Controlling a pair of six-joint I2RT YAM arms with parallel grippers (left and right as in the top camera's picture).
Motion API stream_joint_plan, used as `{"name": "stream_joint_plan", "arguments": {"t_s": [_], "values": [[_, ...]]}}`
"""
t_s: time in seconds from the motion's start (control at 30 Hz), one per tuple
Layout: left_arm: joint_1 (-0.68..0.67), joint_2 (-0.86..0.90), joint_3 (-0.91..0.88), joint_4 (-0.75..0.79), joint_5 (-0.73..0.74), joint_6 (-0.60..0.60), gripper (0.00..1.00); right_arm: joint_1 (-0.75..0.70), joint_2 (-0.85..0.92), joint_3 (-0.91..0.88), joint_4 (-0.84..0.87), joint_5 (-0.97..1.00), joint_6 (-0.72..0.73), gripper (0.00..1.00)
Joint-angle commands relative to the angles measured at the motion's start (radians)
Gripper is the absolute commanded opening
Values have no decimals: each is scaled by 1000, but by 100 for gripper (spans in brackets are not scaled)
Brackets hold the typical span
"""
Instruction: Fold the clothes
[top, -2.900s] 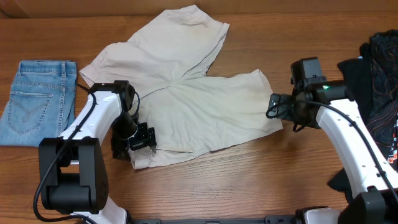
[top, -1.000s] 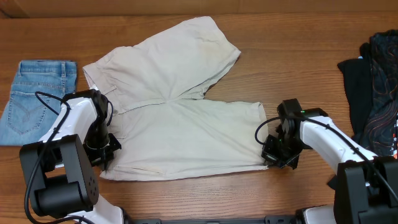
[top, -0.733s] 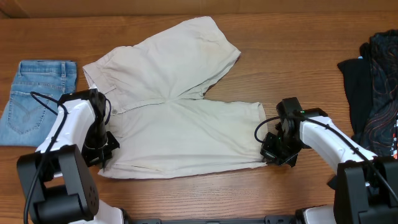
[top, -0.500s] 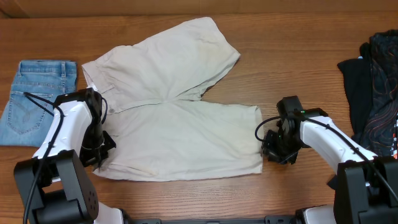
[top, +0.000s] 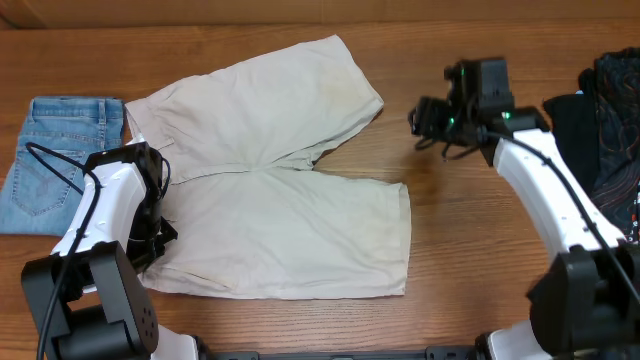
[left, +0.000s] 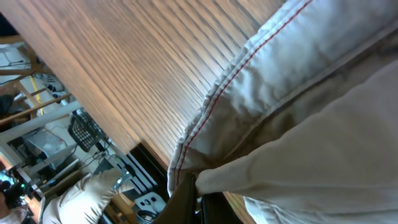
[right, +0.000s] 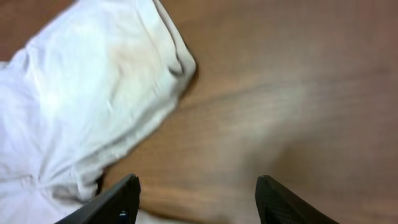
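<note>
The left claw (top: 148, 245) is pinched tight on the near waistband corner of the beige shorts (top: 285, 200), which lie spread almost flat mid-counter (top: 470, 250), while the right claw (right: 200, 200) hangs wide and empty over bare wood just beside the far leg's hem. To fold cleanly, I judge both claws should grip the same half, waistband and hem, and carry it over in step so the 2 legs stack squarely. The blue denim piece (top: 60, 160) lies near the left arm and a dark heap of clothes (top: 605, 120) beyond the right, so lifts should go inward.
</note>
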Motion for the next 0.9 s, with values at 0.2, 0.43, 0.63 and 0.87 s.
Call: {"name": "stream_joint_plan", "arguments": {"t_s": [0.2,0.43,0.63,0.87], "values": [[6,-28,20,23,-60,-48,8,-3,285,37,253,-204,-78,72],[5,-28,20,27,-57,-41,8,-3,411,37,447,-275,-66,72],[4,-28,20,31,-57,-38,8,14,468,36,499,-291,-39,67],[4,-28,20,31,-56,-38,8,31,476,36,591,-287,-12,46]]}}
